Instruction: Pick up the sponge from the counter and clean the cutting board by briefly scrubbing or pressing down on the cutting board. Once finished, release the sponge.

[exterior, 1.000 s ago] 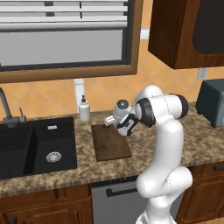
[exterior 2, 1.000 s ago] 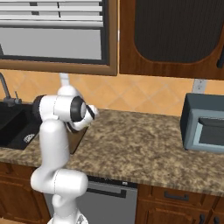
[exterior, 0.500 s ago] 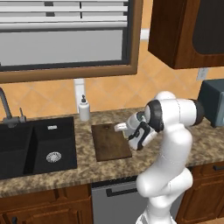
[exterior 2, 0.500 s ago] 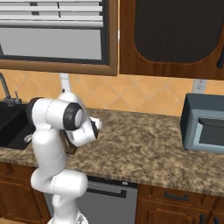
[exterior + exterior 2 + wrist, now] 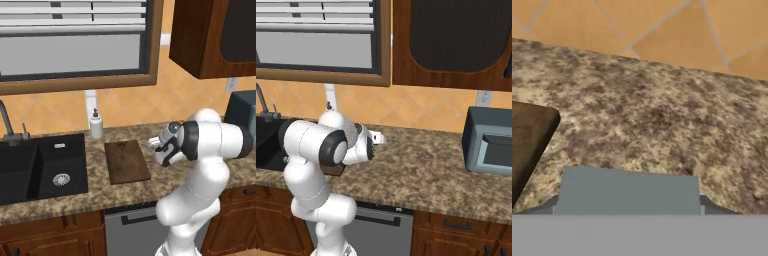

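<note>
The dark brown cutting board [image 5: 126,161] lies bare on the speckled granite counter [image 5: 100,192], just right of the sink. My gripper [image 5: 156,147] hangs a little above the counter, beside the board's right edge and off it. Seen from the right base camera, the gripper [image 5: 377,137] points toward the tiled wall. In the hand view a grey-blue block, the sponge [image 5: 629,190], sits between my fingertips, and the gripper [image 5: 629,202] is shut on it. The board's corner [image 5: 527,135] shows at the left, with bare counter [image 5: 662,115] ahead.
A white soap dispenser [image 5: 96,125] stands behind the board. The black sink [image 5: 40,165] and its faucet [image 5: 7,125] are at the left. A grey microwave [image 5: 488,145] stands at the far right of the counter. The tiled wall backs the counter.
The arm has swung to the right. The hand was over the cutting board a second ago and now hangs beside its right edge, over bare counter.
</note>
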{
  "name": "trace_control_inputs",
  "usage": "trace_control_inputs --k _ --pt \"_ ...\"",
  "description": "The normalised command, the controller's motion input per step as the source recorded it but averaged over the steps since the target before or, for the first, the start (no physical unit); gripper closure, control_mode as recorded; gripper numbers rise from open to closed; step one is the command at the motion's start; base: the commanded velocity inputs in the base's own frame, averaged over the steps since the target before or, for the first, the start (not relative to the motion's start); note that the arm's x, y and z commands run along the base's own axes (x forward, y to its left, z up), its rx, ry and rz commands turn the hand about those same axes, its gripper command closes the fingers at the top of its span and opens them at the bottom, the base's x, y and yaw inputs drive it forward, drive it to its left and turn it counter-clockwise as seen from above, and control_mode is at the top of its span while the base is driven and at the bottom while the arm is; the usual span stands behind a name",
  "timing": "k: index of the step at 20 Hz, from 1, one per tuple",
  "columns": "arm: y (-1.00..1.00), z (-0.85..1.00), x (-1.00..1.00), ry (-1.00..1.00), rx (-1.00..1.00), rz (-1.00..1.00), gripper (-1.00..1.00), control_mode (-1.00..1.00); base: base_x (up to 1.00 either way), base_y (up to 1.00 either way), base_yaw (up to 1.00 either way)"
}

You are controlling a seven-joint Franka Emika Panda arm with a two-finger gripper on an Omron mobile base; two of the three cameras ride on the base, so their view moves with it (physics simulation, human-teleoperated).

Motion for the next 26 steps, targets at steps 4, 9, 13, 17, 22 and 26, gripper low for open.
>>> trace_control_inputs --k 4,9,13,17,22,26 --pt "-0.18 -0.2 0.69 0.22 -0.01 0.23 -1.0 -1.0 0.0 0.0 0.0" --pt "-0.37 -0.76 0.19 0.11 0.0 0.31 -1.0 -1.0 0.0 0.0 0.0" --pt "-0.51 -0.19 -0.14 -0.01 -0.02 0.19 -1.0 -1.0 0.0 0.0 0.0" --pt "-0.61 0.33 -0.29 -0.03 0.0 0.11 -1.0 -1.0 0.0 0.0 0.0" --pt "-0.36 0.87 -0.18 -0.01 0.0 0.07 -1.0 -1.0 0.0 0.0 0.0" --pt "-0.07 1.0 -0.04 0.0 0.0 0.01 -1.0 -1.0 0.0 0.0 0.0"
